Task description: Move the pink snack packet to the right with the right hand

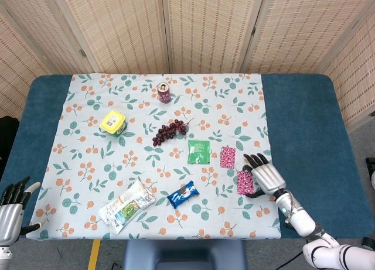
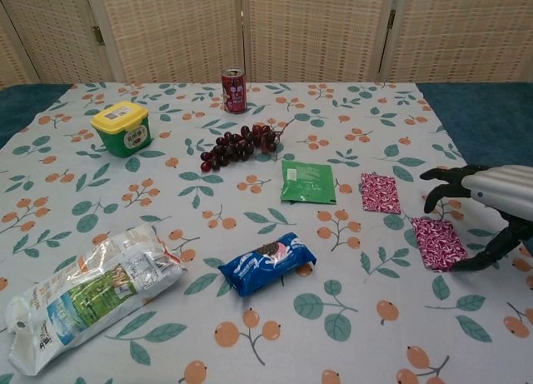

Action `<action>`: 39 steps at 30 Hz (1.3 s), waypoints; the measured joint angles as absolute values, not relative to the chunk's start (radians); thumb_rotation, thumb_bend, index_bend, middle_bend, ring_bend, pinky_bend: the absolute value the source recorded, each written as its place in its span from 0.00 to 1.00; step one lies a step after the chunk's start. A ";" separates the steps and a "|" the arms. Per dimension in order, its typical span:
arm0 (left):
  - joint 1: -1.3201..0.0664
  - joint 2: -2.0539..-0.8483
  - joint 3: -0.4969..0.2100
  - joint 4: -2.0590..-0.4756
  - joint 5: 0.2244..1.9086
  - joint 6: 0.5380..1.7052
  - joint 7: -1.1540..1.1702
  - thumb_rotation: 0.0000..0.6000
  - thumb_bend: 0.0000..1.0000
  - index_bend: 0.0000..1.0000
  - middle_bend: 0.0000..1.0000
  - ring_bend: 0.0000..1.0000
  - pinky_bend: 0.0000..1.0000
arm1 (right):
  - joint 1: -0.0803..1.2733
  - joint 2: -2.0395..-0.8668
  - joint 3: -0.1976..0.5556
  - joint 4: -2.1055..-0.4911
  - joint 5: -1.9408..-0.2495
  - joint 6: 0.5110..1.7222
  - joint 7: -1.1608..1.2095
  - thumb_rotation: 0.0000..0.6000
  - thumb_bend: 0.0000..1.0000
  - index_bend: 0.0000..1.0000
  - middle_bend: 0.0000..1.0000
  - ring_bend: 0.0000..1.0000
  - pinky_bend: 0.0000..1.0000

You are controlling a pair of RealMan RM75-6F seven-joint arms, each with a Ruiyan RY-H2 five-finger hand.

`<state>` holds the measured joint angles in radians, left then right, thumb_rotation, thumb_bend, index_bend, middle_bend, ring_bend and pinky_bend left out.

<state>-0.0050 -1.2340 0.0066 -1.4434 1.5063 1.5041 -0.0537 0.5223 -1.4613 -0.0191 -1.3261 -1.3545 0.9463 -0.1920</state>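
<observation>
A pink snack packet (image 1: pixel 245 182) (image 2: pixel 439 243) lies flat on the floral cloth near its right edge. My right hand (image 1: pixel 266 176) (image 2: pixel 487 209) arches over the packet's right side with fingers spread. Its fingertips hover by the packet's far corner and the thumb sits by the near right corner, with no firm grip showing. A second pink packet (image 1: pixel 227 157) (image 2: pixel 380 192) lies a little further left and back. My left hand (image 1: pixel 12 208) hangs off the table's front left corner, fingers apart and holding nothing.
On the cloth lie a green sachet (image 2: pixel 307 181), a blue biscuit pack (image 2: pixel 267 262), a large snack bag (image 2: pixel 87 296), grapes (image 2: pixel 237 147), a red can (image 2: pixel 234 90) and a yellow-lidded tub (image 2: pixel 122 127). Blue table surface (image 1: pixel 304 123) lies right of the cloth.
</observation>
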 measured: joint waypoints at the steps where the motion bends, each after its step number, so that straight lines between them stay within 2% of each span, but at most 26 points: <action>1: -0.005 -1.234 0.007 -1.443 1.506 1.504 -0.054 1.00 0.24 0.18 0.07 0.08 0.00 | 0.521 -1.461 -0.019 -1.327 -1.353 0.945 -0.195 0.67 0.16 0.24 0.05 0.00 0.00; 7: -0.004 -1.234 0.006 -1.441 1.507 1.506 -0.056 1.00 0.24 0.18 0.07 0.08 0.00 | 0.518 -1.460 -0.014 -1.335 -1.349 0.943 -0.198 0.67 0.16 0.22 0.05 0.00 0.00; 12: -0.005 -1.233 0.006 -1.443 1.509 1.507 -0.055 1.00 0.24 0.18 0.07 0.08 0.00 | 0.518 -1.455 0.021 -1.367 -1.320 0.950 -0.184 0.67 0.16 0.22 0.05 0.00 0.00; 23: 0.000 -1.233 0.008 -1.438 1.515 1.516 -0.069 1.00 0.24 0.18 0.07 0.08 0.00 | 0.586 -1.499 0.127 -1.423 -1.094 0.912 -0.364 0.67 0.16 0.22 0.04 0.00 0.00; 31: 0.005 -1.235 0.010 -1.424 1.513 1.517 -0.084 1.00 0.24 0.18 0.07 0.08 0.00 | 0.670 -1.590 0.179 -1.353 -0.933 0.866 -0.472 0.68 0.16 0.22 0.04 0.00 0.00; 39: 0.005 -1.235 0.008 -1.420 1.507 1.512 -0.086 1.00 0.24 0.18 0.07 0.08 0.00 | 0.735 -1.648 0.200 -1.257 -0.839 0.823 -0.516 0.68 0.16 0.22 0.04 0.00 0.00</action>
<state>0.0051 -1.2349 0.0085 -1.4200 1.5073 1.5116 -0.0861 0.7348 -1.6476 0.1998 -1.2567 -0.8387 0.8235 -0.5162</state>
